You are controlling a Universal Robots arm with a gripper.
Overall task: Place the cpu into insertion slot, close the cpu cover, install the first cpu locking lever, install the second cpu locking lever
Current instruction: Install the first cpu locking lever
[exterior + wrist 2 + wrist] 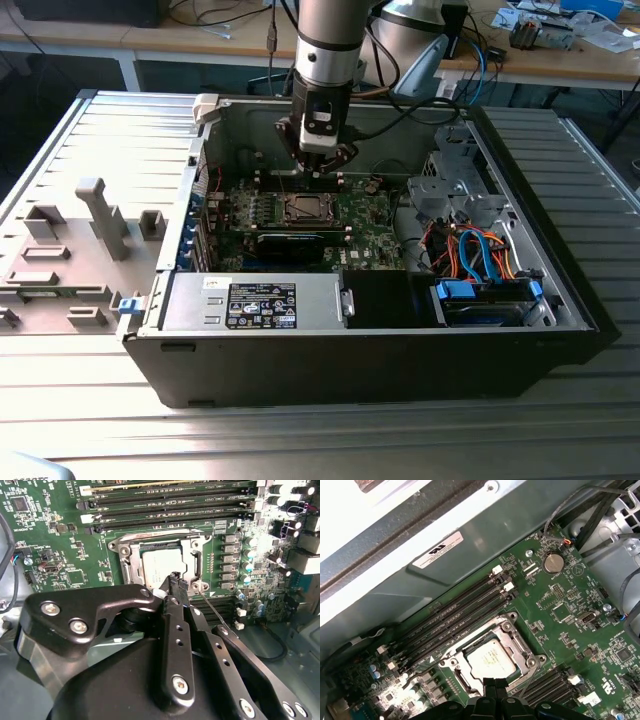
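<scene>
1. To the exterior view's left of the pincer (pixel 318 170), well apart from it, a grey panel (pixel 90 240) with moulded plastic fixtures lies flat on the ribbed metal table (pixel 300 440).
2. The open computer case (pixel 350 360) stands on the table. The arm descends into it from above, and the pincer hangs low over the green circuit board (pixel 370 240).
3. A grey box with a black label (pixel 260 303) sits inside the case, on the camera's side of the pincer in the exterior view, and apart from it.
4. The socket (pixel 303 207) lies directly beneath the pincer.
5. In both wrist views the chip (pixel 161 562) (pixel 491 659) is seated in the socket, silvery top facing up. The cover plate (pixel 192 562) (pixel 512 640) lies flat around it, with the chip showing through its window.
6. The pincer (pixel 177 580) (pixel 495 685) is narrow: its fingers (pixel 172 630) are drawn together with nothing visible between them. The tips stand over the edge of the chip, near one corner of the cover plate. Contact cannot be confirmed.
7. A thin lever (pixel 212 611) slants away from that socket corner, just beside the fingers.
8. Long black memory slots (pixel 170 502) (pixel 455 615) run on the far side of the socket from the pincer.
9. To the exterior view's right of the pincer, blue and orange cables (pixel 480 250) lie bundled, well apart.
</scene>
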